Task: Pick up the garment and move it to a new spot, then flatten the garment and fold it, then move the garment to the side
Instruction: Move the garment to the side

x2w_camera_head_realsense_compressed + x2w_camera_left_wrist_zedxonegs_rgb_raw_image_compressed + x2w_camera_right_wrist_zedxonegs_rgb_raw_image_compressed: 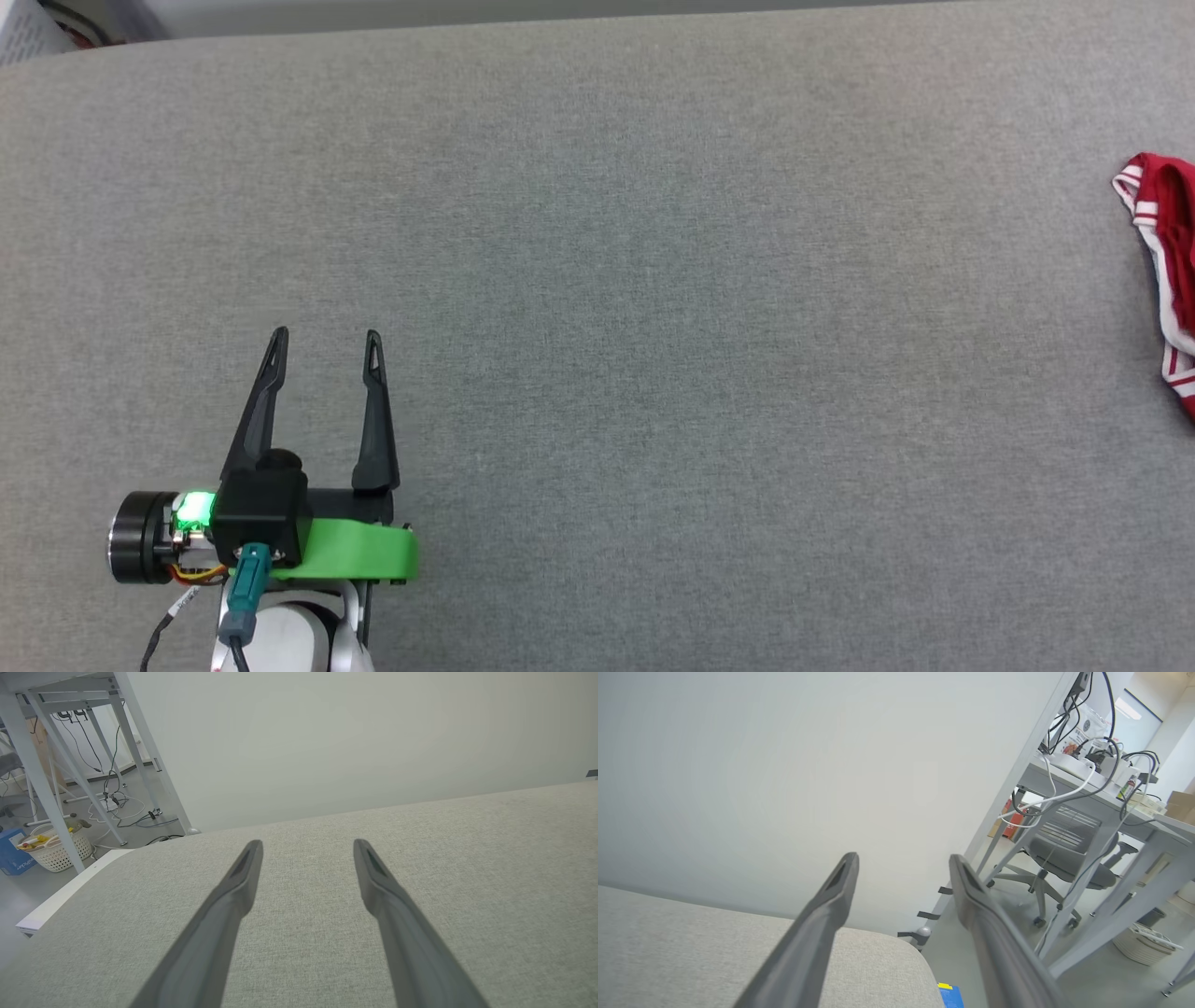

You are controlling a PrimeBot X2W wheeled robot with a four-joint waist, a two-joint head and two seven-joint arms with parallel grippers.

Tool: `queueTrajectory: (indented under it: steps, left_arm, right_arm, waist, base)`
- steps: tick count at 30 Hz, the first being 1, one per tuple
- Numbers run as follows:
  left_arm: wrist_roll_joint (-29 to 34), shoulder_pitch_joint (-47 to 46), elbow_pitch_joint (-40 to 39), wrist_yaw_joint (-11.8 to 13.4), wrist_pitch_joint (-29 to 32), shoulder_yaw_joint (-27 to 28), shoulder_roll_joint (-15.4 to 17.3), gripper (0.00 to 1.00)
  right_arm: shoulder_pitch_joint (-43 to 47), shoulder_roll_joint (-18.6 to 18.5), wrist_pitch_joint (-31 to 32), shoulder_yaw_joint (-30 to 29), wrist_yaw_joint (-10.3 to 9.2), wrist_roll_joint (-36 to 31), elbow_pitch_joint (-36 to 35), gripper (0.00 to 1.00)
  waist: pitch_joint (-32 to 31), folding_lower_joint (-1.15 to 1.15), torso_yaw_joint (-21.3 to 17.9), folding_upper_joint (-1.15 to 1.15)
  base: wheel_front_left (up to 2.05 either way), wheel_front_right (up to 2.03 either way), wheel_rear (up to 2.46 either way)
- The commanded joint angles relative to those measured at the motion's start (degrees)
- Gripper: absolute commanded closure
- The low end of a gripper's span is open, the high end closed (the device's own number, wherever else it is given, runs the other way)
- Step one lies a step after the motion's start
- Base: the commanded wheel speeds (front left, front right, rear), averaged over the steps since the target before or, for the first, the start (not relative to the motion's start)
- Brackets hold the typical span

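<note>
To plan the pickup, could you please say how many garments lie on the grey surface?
1: a red garment with white-striped trim, at the head view's right edge, partly out of frame.

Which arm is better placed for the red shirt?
Probably the right: the garment lies at the head view's far right, well away from the open left tool; the right tool is open too.

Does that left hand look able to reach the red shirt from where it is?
Probably not without a long stretch. Nothing blocks it, but the left hand sits far left over the grey surface and the shirt lies at the far right edge.
</note>
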Motion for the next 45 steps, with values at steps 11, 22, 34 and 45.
queueTrajectory:
  steps: [11,22,34,45]
  left_arm:
    - [-0.5,3.3,2.4,-0.9,-0.3,0.8,-1.6,0.0]
    - [-0.4,5.0,4.8,-2.0,-0.3,0.9,-2.6,0.0]
    - [-0.8,6.9,6.6,-3.6,-0.3,1.1,-3.2,0.0]
    - [-0.7,8.5,6.8,-4.9,-0.3,1.3,-3.6,0.0]
  right_arm:
    - [16.4,20.5,-0.5,-4.8,-0.05,-8.0,-22.2,0.0]
    - [30.3,31.9,-0.5,-2.6,-0.05,-11.5,-28.2,0.0]
    - [42.3,34.9,-0.5,-3.4,-0.05,-9.7,-29.9,0.0]
    - [47.2,35.0,-0.5,-3.3,-0.05,-6.3,-29.5,0.0]
  waist:
    - [-8.3,0.01,4.9,0.0]
    - [-12.5,0.01,6.7,0.0]
    - [-15.5,0.01,6.3,0.0]
    - [-17.5,0.01,5.2,0.0]
  base:
    - [0.0,0.0,0.0]
    - [0.0,0.0,0.0]
    - [0.0,0.0,0.0]
    - [0.0,0.0,0.0]
